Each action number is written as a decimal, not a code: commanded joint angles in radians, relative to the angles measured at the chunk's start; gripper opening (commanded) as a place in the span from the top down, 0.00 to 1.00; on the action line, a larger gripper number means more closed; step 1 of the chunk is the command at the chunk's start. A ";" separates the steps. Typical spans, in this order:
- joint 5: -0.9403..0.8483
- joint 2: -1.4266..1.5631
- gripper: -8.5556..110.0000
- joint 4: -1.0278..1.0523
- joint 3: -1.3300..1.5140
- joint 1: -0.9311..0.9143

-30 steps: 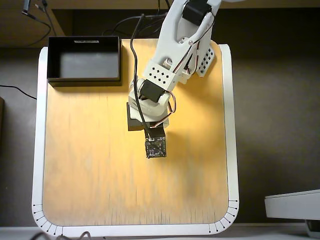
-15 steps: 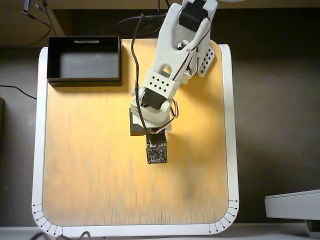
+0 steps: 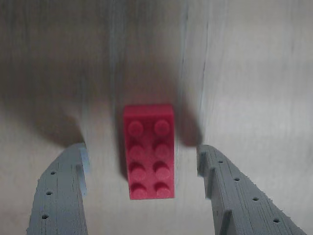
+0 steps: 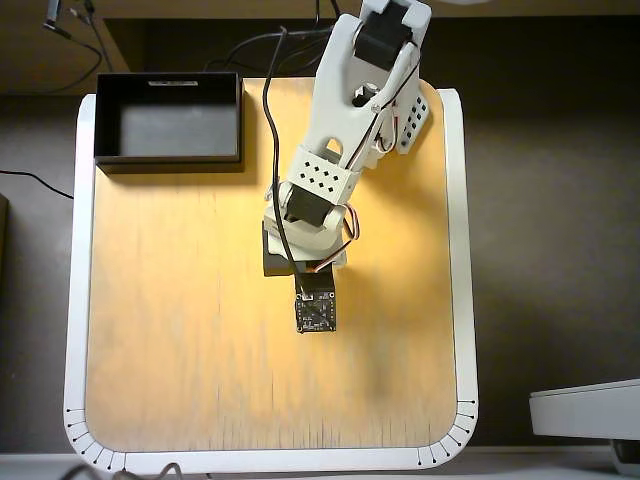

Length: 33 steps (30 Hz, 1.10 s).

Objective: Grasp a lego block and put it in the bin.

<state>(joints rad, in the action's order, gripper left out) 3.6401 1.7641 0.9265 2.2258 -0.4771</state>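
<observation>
The red lego block (image 3: pixel 148 156) lies flat on the wood, studs up, in the wrist view. My gripper (image 3: pixel 141 152) is open, with one grey finger (image 3: pixel 61 196) on the left of the brick and the other on its right, both apart from it. In the overhead view the arm (image 4: pixel 335 140) reaches toward the table's middle, and its wrist camera board (image 4: pixel 315 312) covers the gripper and the brick. The black bin (image 4: pixel 170 158) stands at the table's far left corner, well away from the arm's tip.
The wooden tabletop (image 4: pixel 180 330) has a white raised border (image 4: pixel 76 300). A black cable (image 4: pixel 270 130) runs along the arm. A pale grey object (image 4: pixel 585 408) sits off the table at the lower right.
In the overhead view the wrist has moved a little further toward the near edge of the table. The bin has not moved.
</observation>
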 commanded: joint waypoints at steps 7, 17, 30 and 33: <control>0.008 -0.011 0.76 -0.035 -0.120 -0.005; 0.009 -0.035 0.88 -0.035 -0.120 -0.017; -0.014 0.002 0.92 -0.035 -0.120 -0.048; -0.025 0.078 0.92 -0.034 -0.121 -0.066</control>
<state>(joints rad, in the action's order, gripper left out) 3.6279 1.7288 0.9112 2.2059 -0.5154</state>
